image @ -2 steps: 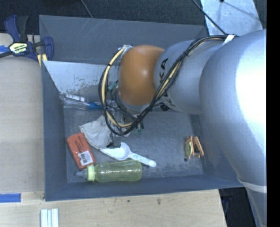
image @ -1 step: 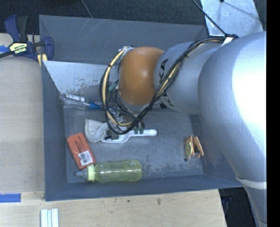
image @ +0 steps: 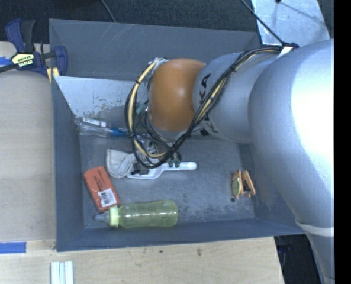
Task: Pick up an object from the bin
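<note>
Six loose things lie in the grey bin [image: 211, 197], one of each kind. There is one white plastic spoon [image: 174, 167], one crumpled white scrap [image: 117, 160], one orange packet [image: 100, 188] with a barcode label, one yellow-green bottle [image: 145, 213], one clear plastic-wrapped tube [image: 98, 125] with a blue bit at its end, and one small brown and yellow thing [image: 242, 184].

The gripper [image: 144, 158] hangs near the middle of the bin floor, under the arm's rounded orange cover [image: 172, 93] and a tangle of black and yellow cables [image: 141, 136]. It is right over the broad end of the spoon. Whether it is open or closed cannot be told, nor whether it has hold of anything.

The spoon is plain white and slim. It lies flat at the bin's centre, its handle pointing toward 3 o'clock and its broad end half hidden below the gripper. The white scrap touches it on the 9 o'clock side.

The orange packet is at 8 o'clock and the bottle lies on its side at 6 o'clock along the near wall, its cap just beside the packet. The clear tube is at 10 o'clock and the brown thing sits alone at 4 o'clock, well apart from the rest.
</note>
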{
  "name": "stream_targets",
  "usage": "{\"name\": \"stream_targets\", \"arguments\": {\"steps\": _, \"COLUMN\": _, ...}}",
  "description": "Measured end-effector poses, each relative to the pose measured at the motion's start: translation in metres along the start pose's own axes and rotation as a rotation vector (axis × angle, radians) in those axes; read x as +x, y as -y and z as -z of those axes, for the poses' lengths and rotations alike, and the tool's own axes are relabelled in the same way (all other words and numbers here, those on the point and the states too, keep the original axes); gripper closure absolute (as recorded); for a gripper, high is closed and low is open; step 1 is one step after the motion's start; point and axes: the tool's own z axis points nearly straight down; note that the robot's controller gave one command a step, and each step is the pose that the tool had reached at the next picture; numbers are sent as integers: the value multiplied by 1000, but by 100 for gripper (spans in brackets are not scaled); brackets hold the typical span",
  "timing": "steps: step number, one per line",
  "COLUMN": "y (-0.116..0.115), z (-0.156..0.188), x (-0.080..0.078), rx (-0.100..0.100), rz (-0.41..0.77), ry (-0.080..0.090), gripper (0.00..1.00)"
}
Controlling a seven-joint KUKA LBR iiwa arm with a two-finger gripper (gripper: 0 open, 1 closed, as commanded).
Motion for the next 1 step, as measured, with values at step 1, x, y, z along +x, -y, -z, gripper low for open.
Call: {"name": "stream_targets", "arguments": {"steps": 1, "y": -2, "z": 194, "x": -21, "rx": 2, "rz": 8, "ry": -12, "gripper": 100}}
